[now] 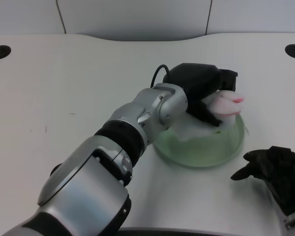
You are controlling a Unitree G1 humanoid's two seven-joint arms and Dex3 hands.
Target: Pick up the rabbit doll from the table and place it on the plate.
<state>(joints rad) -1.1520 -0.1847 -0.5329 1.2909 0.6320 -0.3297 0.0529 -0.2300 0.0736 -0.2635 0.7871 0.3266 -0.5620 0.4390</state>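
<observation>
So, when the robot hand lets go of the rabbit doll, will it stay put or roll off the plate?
The rabbit doll looks soft and plush, so it would probably settle, not roll. It sits over the green plate, whose raised rim should help. The left robot hand holds it.

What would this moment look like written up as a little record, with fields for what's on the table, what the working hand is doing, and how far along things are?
table: white table
plate: green see-through plate, right of centre
doll: white and pink rabbit doll, over the plate's far side
left hand: left hand reaches over the plate and holds the rabbit doll
contact with plate: cannot tell whether the doll already rests on it
right hand: right hand is held above the table near the plate, holding nothing
progress: doll brought to the plate, not yet let go
</observation>
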